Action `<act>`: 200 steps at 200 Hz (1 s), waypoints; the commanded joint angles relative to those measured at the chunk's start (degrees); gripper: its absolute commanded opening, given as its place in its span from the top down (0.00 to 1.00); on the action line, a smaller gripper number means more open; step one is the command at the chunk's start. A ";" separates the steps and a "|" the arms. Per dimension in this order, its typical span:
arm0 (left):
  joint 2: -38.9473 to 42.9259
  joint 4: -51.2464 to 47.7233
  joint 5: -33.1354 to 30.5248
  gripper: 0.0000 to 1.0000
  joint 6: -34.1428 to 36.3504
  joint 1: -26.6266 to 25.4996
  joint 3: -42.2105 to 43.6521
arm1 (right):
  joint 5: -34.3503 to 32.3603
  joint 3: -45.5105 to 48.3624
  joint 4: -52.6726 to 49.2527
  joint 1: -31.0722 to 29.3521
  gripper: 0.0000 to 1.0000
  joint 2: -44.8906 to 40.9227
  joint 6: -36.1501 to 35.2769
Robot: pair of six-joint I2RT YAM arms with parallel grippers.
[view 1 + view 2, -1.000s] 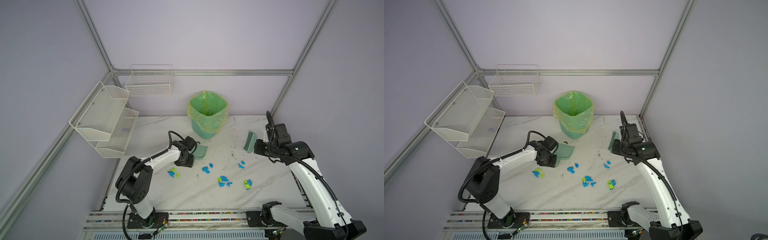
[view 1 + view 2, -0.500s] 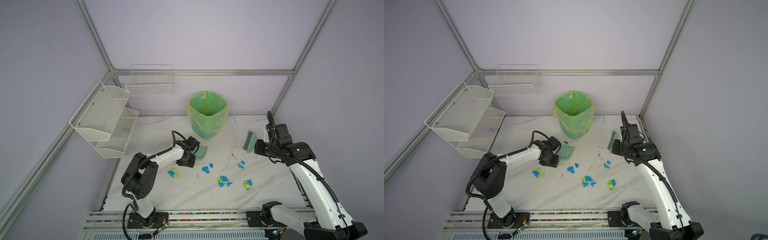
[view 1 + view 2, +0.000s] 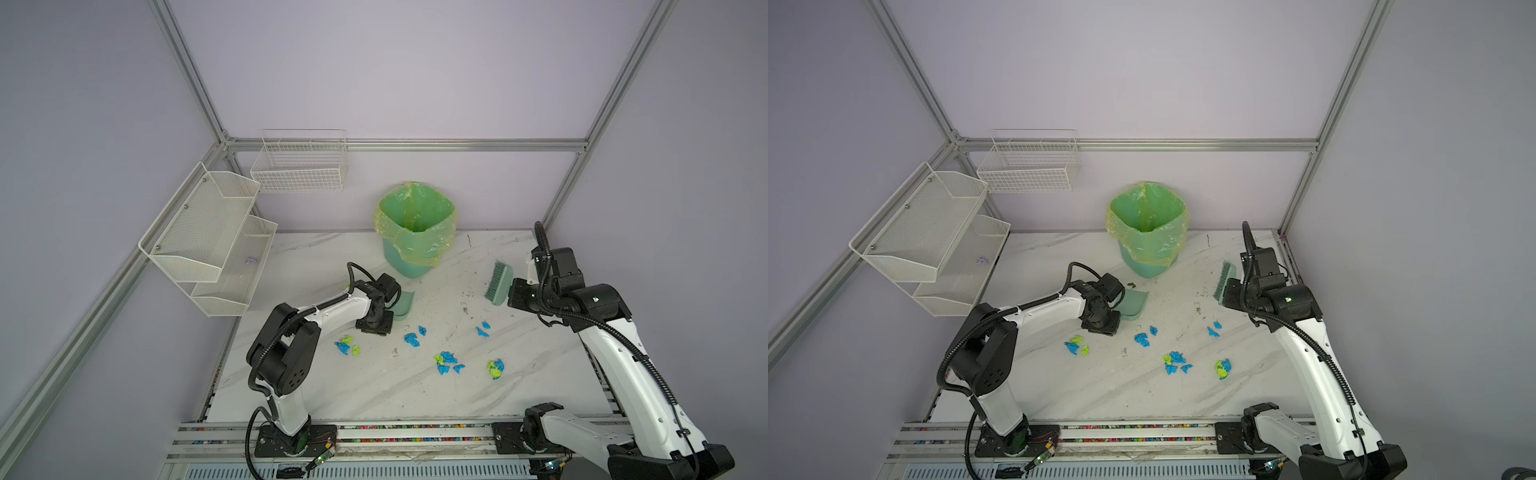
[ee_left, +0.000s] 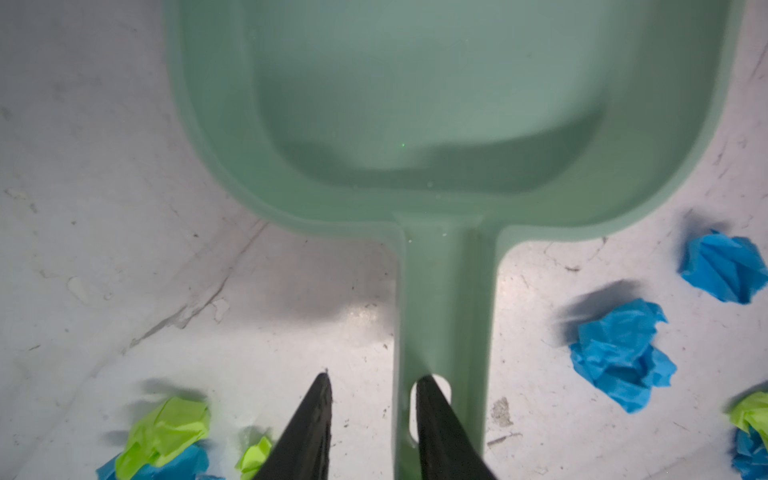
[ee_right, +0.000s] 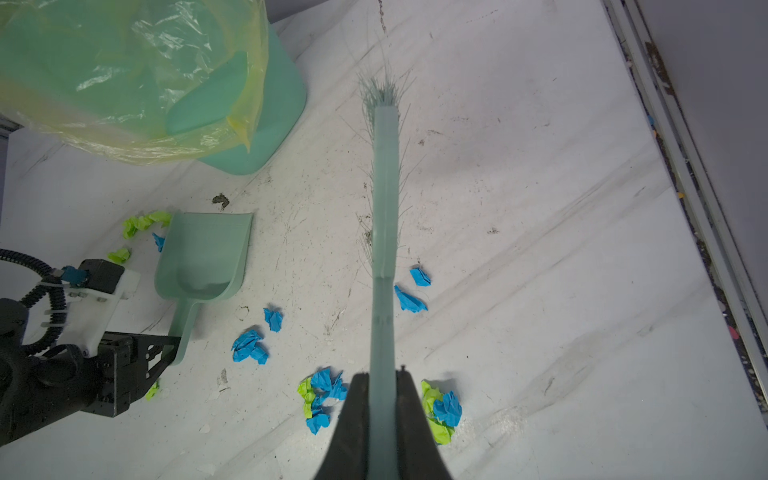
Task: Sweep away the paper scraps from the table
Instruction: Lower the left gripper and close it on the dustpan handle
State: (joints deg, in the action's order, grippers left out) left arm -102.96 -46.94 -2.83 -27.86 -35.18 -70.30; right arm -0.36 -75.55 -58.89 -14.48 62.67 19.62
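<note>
The left arm's elbow has swung in toward the middle of the tabletop (image 3: 374,399) over the past second, and the brush (image 3: 498,287) on the right has stayed almost still, its bristles showing in both top views. The dustpan (image 3: 404,306) lies where it was, flat on the marble-patterned surface just in front of the lined green bin (image 3: 415,232).

The left pincer (image 4: 374,378) sits low at the end of the dustpan's handle. In the left wrist view its two dark fingers (image 4: 309,428) stand apart, one over bare tabletop beside the handle and one over the slot at the handle's end, with a clear gap between them and no firm hold to be seen. The right pincer (image 5: 382,376) is clamped on the brush's handle, and the brush reaches out from it toward the bin.

The paper scraps (image 3: 446,363), crumpled blue and yellow-green, lie loose across the middle of the tabletop between the two arms. One cluster sits just beside the left pincer, others near the brush, and a few yellow-green bits (image 5: 145,220) lie on the dustpan's far side.
</note>
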 commanded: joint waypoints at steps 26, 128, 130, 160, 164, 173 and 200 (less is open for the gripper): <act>-1.37 -0.16 0.90 0.68 0.35 -0.52 -4.68 | 0.10 -1.90 0.69 -0.14 1.00 0.15 -0.91; -2.26 -1.52 -0.47 1.00 -0.01 -1.12 -6.94 | 2.03 -0.40 1.15 -0.18 1.00 0.12 -2.72; -2.27 -1.63 -0.52 1.00 -0.01 -1.05 -7.04 | 1.91 -0.39 1.12 -0.23 1.00 0.08 -2.78; -0.60 -3.43 -0.86 1.00 0.51 -1.26 -7.76 | 0.03 -0.02 0.77 -0.19 1.00 0.29 -4.05; -0.19 -3.69 -0.78 1.00 0.60 -1.25 -7.89 | 0.20 -0.04 0.63 -0.12 1.00 0.42 -4.12; 0.78 -4.63 -0.71 1.00 0.93 -1.22 -8.24 | 1.09 0.05 0.20 -0.19 1.00 1.03 -4.52; 3.79 -8.62 0.33 1.00 1.81 -1.28 -9.50 | 2.73 0.23 -1.02 -0.26 1.00 1.98 -5.35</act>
State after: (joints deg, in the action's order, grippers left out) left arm -104.38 -50.96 -3.05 -27.62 -36.14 -73.95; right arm 1.37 -75.72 -58.98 -14.50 63.79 16.27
